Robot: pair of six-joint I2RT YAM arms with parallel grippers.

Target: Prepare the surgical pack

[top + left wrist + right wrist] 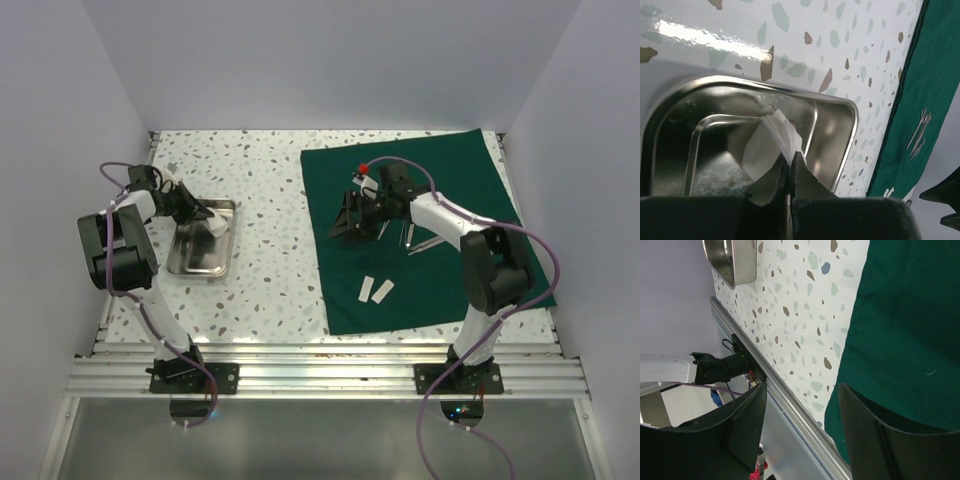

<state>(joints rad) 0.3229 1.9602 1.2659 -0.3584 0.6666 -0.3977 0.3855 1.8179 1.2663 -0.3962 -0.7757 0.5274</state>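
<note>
We log one white gauze piece (771, 140) clamped in left gripper (791, 159) fingers, over shiny rectangular steel tray (837, 125). Right gripper (802, 407): fingers apart, above dark green cloth drape (905, 315).

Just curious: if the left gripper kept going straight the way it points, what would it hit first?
Probably the bottom of the steel tray: the left gripper, shut on a white gauze piece, points down into it. The gauze would touch first, though depth is hard to judge.
</note>
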